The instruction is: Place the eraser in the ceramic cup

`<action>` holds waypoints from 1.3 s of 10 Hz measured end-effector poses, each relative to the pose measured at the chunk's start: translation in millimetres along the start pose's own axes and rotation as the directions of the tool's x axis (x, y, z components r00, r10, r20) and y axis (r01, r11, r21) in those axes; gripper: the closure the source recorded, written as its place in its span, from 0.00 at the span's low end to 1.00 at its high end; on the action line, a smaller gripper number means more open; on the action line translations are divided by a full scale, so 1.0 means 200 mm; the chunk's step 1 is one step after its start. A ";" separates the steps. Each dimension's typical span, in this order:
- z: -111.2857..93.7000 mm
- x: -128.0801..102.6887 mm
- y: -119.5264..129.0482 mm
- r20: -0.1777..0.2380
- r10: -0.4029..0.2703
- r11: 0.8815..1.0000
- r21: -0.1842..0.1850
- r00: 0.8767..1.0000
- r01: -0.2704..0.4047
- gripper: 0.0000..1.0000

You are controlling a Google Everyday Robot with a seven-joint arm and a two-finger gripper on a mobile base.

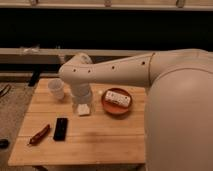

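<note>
The black eraser (60, 128) lies flat on the wooden table (100, 142), near its front left. The white ceramic cup (56, 89) stands upright at the table's back left. My gripper (83, 108) hangs from the white arm over the table's middle, to the right of the cup and up-right of the eraser, touching neither. Its lower end is well above the tabletop.
A round red-brown plate (107, 106) with a pale white block (118, 98) on it sits right of the gripper. A red-brown stick-like object (39, 134) lies left of the eraser. My large white arm (175, 100) covers the table's right side.
</note>
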 end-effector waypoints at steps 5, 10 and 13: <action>0.00 0.12 0.51 0.013 -0.148 0.989 0.017 0.989 0.147 0.35; 0.25 0.07 0.81 -0.053 -0.136 0.991 0.005 0.989 0.136 0.35; 0.45 0.00 0.82 -0.111 -0.098 0.995 0.012 0.989 0.100 0.35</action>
